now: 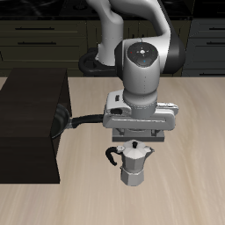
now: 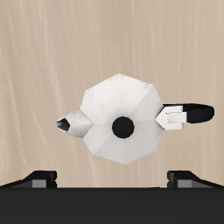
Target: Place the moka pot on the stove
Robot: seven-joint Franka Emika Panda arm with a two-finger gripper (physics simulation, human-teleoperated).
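The moka pot (image 1: 134,165) is silver-grey and faceted, with a black handle and lid knob, and stands upright on the wooden table near the front edge. My gripper (image 1: 137,137) hangs just above it, a little farther back, open and empty. The wrist view shows the pot (image 2: 122,118) from above, with its black knob in the middle, its handle (image 2: 198,112) and its spout (image 2: 66,125). My gripper (image 2: 114,178) has its fingertips (image 2: 39,178) wide apart, and the pot lies beyond them, not between them. The stove shows partly behind my gripper in the exterior view.
A large dark box-shaped cabinet (image 1: 31,127) stands on the table beside the gripper. A black frying pan handle (image 1: 83,121) sticks out from behind my wrist towards the cabinet. Dark drawers run along the back wall.
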